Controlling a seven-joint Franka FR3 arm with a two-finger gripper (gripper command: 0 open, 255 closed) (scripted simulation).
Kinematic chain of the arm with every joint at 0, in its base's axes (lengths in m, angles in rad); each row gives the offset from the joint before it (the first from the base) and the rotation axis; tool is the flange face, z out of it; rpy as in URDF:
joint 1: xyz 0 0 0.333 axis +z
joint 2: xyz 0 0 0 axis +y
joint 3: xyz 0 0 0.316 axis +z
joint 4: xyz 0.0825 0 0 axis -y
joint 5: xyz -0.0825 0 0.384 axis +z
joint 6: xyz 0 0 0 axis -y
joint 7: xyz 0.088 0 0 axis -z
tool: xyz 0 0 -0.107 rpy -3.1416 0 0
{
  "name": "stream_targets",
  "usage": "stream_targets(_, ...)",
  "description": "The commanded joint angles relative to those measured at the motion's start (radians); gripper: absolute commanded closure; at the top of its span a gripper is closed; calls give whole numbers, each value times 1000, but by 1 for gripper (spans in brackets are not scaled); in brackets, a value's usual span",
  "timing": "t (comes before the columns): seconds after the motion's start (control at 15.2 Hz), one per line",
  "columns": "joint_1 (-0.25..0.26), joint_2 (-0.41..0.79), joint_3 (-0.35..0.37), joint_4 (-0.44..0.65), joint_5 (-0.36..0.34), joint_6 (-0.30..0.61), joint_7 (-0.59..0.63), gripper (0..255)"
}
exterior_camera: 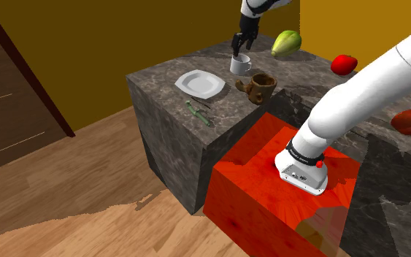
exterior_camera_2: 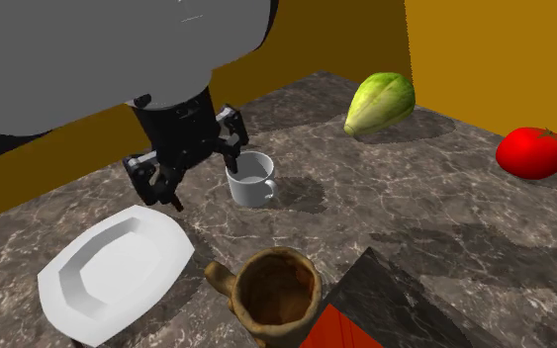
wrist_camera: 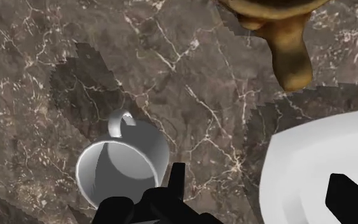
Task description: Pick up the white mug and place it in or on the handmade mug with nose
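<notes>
We find the white mug (exterior_camera: 240, 64) upright and empty on the dark marbled bench (exterior_camera: 163, 87), upper middle of the shoulder view, with the white plate (exterior_camera: 200, 83) to its lower left and the brown handmade mug (exterior_camera: 260, 86) to its lower right. The gripper (exterior_camera: 239, 45) hangs just above it.

In the wrist view the fingers (wrist_camera: 174, 184) are spread wide with nothing between them but the bench and the plate's edge. The white mug (wrist_camera: 123, 165) sits outside the span, just beside one finger, its small handle on the side away from the gripper (wrist_camera: 257, 175).

We judge the mug light, rigid and smooth-walled, so likely slippery and apt to chip if knocked over. The sound hold looks to be the rim wall, one finger inside and one outside, on the side away from the handle. That calls for a sideways shift first.

The brown mug's mouth (exterior_camera_2: 276, 287) looks hardly wider than the white mug (exterior_camera_2: 251, 180), so it may rest on the rim.
</notes>
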Motion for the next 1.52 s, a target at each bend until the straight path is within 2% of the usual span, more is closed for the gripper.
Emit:
stream_targets(0.0, -6, 70, -30, 31, 13, 40, -39, 0)
stream_targets(0.59, -43, 391, -113, 222, 141, 156, -225, 0)
stream_targets(1.06, -50, 450, -111, 192, 165, 243, -241, 0)
stream_targets(1.45, -51, 455, -111, 190, 167, 250, -243, 0)
